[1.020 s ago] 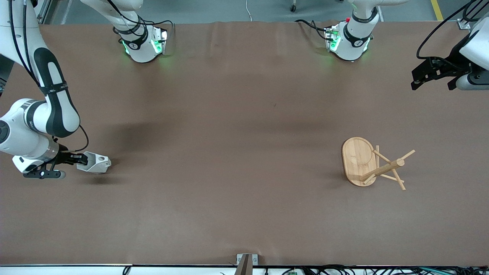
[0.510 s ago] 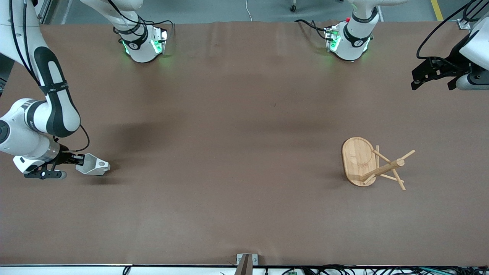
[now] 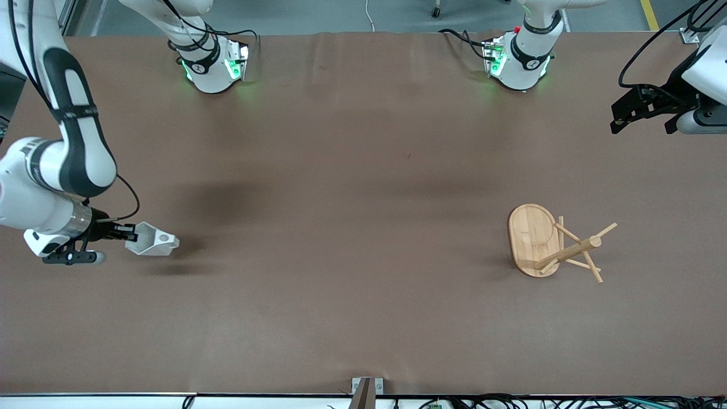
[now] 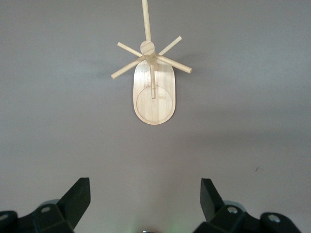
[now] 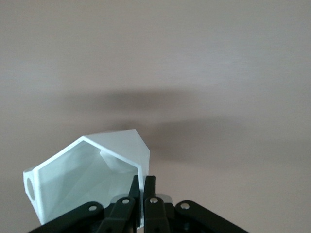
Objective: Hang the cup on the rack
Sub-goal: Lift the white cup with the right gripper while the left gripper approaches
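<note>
Right gripper [image 3: 128, 232] sits at the right arm's end of the table, fingers pinched on the wall of the cup [image 3: 152, 243]. We see the cup tipped on its side, white and faceted, its open mouth turned toward the gripper. Its shadow falls on the table [image 3: 341, 170] a little apart from it, so it looks lifted, and it is clear of the surface.

Right wrist view shows the same grip: the two black fingertips [image 5: 135, 187] are pressed close together with one thin edge of the cup [image 5: 92, 177] rim between them. We can make out the hexagonal opening and the pale inside. A round hole shows at the cup's edge, on the handle part.

Left gripper [image 3: 636, 111] hangs over the left arm's end of the table, up near the bases, waiting. Its fingers stand spread wide; in the left wrist view we see both fingertips [image 4: 77, 196] well apart with nothing between them.

We note the rack [image 3: 548, 241] stands on the table toward the left arm's end, well apart from the cup. It has an oval bamboo base, a central post and thin pegs sticking out. In the left wrist view the rack [image 4: 153, 92] is upright, seen from above, with no cup on any peg.
</note>
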Robot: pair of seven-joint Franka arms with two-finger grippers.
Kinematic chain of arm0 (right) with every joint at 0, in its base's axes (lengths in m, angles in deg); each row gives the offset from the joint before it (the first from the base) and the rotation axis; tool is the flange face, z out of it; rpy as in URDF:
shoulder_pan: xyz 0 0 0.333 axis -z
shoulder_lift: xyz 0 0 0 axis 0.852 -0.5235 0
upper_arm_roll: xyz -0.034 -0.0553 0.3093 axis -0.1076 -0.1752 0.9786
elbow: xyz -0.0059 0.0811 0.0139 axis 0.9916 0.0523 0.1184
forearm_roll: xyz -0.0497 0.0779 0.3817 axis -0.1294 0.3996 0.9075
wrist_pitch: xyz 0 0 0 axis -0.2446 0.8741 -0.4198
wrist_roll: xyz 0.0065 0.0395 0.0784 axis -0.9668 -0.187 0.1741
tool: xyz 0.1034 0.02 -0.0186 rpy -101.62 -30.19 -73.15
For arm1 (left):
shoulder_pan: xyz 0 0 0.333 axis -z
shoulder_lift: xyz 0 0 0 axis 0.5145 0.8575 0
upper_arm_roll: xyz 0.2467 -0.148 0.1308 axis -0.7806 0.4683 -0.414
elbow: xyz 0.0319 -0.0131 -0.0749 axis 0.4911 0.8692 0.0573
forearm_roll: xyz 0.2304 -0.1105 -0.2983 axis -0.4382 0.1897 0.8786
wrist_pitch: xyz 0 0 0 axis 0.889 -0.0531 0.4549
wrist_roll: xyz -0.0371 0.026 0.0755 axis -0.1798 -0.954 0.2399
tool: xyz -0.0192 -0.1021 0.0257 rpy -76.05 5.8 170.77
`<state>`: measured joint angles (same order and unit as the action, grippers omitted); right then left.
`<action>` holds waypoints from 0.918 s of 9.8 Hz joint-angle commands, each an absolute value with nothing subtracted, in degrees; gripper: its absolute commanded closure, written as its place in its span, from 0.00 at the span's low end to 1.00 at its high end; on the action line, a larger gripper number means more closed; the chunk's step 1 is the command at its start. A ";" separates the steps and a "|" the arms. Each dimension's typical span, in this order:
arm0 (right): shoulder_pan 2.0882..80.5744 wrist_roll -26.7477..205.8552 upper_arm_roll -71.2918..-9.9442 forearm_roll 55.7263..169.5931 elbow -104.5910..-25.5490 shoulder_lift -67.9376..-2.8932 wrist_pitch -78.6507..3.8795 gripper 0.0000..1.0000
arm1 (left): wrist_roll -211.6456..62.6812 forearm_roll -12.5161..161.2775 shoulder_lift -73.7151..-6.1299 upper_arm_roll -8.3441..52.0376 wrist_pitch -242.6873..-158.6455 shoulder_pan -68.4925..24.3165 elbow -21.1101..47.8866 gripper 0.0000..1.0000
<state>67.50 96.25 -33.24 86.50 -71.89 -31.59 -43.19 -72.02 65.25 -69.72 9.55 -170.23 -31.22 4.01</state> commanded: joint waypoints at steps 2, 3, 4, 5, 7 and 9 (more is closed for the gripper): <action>64.60 94.37 -30.86 101.42 -73.10 -24.27 -34.03 1.00 | -71.28 65.48 -68.36 9.67 -169.20 -31.23 4.12 0.00; 62.41 94.63 -30.95 107.31 -73.27 -22.78 -31.57 1.00 | -71.20 65.48 -68.36 9.67 -169.28 -31.23 4.12 0.00; 60.04 94.72 -30.86 111.37 -73.27 -21.89 -29.89 1.00 | -71.20 65.48 -68.36 9.67 -169.28 -31.23 4.12 0.00; 56.88 94.63 -30.86 115.32 -73.27 -21.27 -29.78 1.00 | -71.20 65.48 -68.36 9.67 -169.28 -31.23 4.12 0.00; 52.48 94.37 -30.95 126.03 -73.10 -21.44 -29.87 1.00 | -71.02 65.48 -68.36 9.76 -169.20 -31.14 4.20 0.00; 48.43 94.37 -30.95 136.76 -73.10 -21.88 -30.22 1.00 | -70.93 65.74 -68.36 9.85 -169.20 -30.35 4.20 0.00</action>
